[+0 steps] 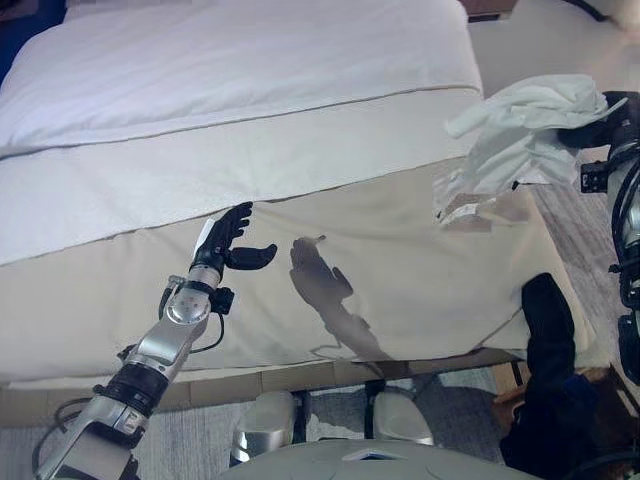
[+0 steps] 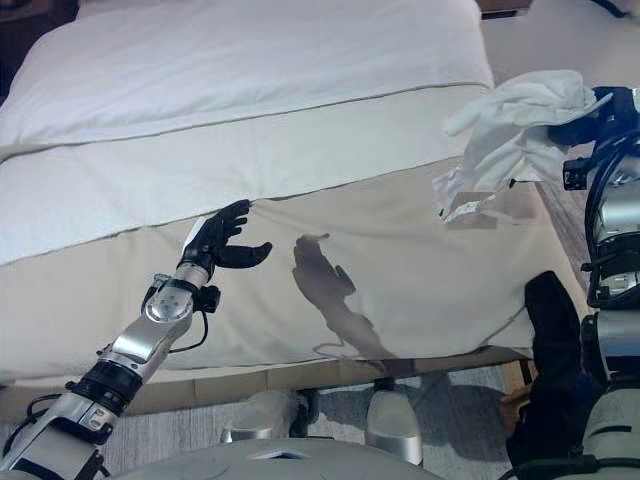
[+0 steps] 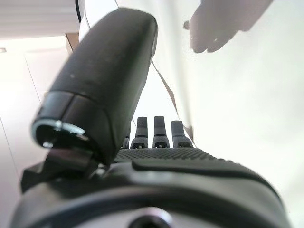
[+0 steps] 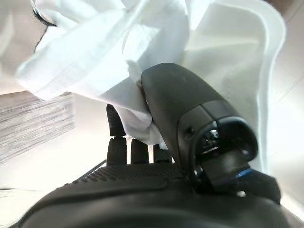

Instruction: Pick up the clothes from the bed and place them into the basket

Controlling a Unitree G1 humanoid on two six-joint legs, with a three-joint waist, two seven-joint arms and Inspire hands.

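My right hand [image 1: 600, 112] is shut on a white garment [image 1: 520, 130] and holds it in the air over the bed's right front corner. In the right wrist view the thumb [image 4: 180, 99] pinches the white cloth [image 4: 118, 47] against the fingers. The cloth hangs down to the left of the hand, clear of the bed [image 1: 300, 150]. My left hand [image 1: 228, 240] is open and empty, with fingers straight, well above the cream cover near the bed's front left. Its fingers [image 3: 160, 130] also show in the left wrist view.
A dark bag or garment [image 1: 548, 350] stands on the floor by the bed's right front corner. A white duvet [image 1: 240, 60] covers the far half of the bed. Grey carpet [image 1: 460, 400] lies along the bed's front edge.
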